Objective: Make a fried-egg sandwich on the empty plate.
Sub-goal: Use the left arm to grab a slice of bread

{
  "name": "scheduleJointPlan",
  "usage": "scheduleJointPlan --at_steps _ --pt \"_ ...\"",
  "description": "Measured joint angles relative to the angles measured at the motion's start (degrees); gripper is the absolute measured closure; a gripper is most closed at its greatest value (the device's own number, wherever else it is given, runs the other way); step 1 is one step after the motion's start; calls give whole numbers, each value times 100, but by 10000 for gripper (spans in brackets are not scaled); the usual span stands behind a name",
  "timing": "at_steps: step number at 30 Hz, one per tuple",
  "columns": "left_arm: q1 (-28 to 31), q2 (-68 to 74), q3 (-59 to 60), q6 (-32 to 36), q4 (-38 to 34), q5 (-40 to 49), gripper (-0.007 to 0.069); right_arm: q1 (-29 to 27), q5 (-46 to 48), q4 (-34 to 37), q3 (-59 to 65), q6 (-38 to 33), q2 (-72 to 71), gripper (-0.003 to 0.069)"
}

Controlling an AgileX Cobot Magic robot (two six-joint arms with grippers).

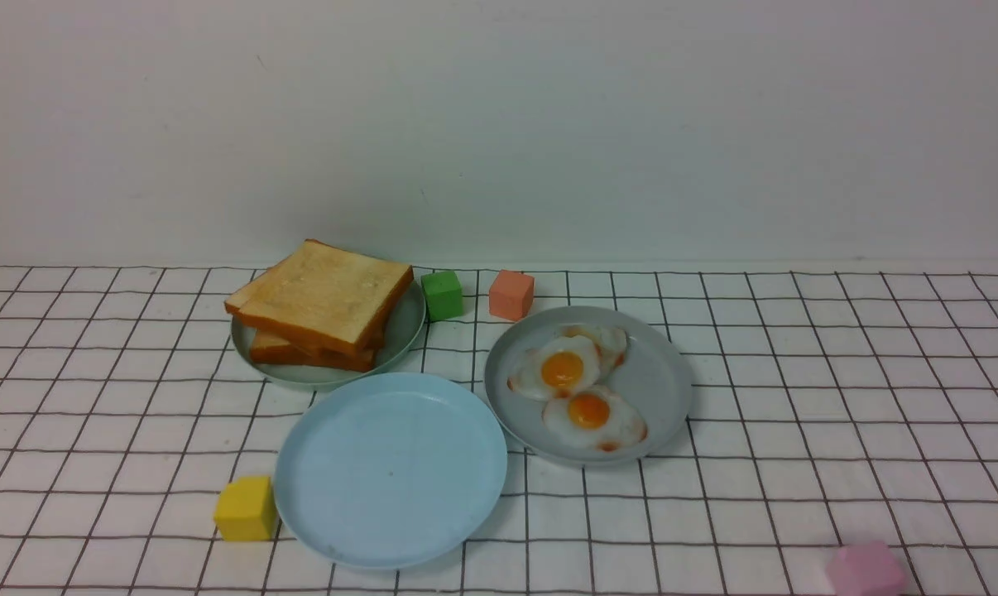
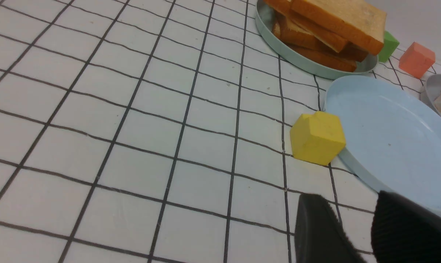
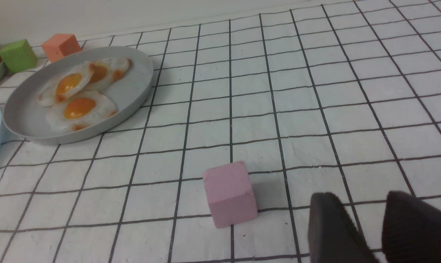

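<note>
Front view: the light blue plate [image 1: 391, 468] sits near centre on the grid-lined tablecloth [image 1: 797, 372] and is bare. The toast slices [image 1: 325, 300] are stacked on a pale green plate [image 1: 300, 377] at far left of it. The fried eggs [image 1: 562, 370], three of them overlapping, lie on a grey plate [image 1: 664, 389] to its right. A yellow cube [image 1: 246, 508] rests against the blue plate's near-left rim. A green cube [image 1: 442, 295] and an orange cube [image 1: 511, 294] stand side by side at the far edge, and a pink cube [image 1: 865, 569] sits near right. Neither arm shows.

Left wrist view: the left gripper [image 2: 352, 204] hovers over the cloth beside the light blue plate [image 2: 388, 128], its fingers narrowly parted and holding nothing. The yellow cube [image 2: 317, 138] abuts that plate's rim. The toast slices [image 2: 337, 22] lie beyond.

Right wrist view: the right gripper [image 3: 361, 199] is narrowly parted and empty, just beside the pink cube [image 3: 230, 193]. The fried eggs [image 3: 78, 107] lie on the grey plate [image 3: 140, 95], well apart from it.
</note>
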Motion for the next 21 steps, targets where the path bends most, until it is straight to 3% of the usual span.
scheduleJointPlan --at_steps 14,16,21 --pt "0 0 0 10 17 -46 386 0 0 0 0 0 0 418" --pt "0 0 0 -131 -256 -347 386 0 0 0 0 0 0 418" --pt "0 0 0 -1072 -2189 -1392 386 0 0 0 0 0 0 418"
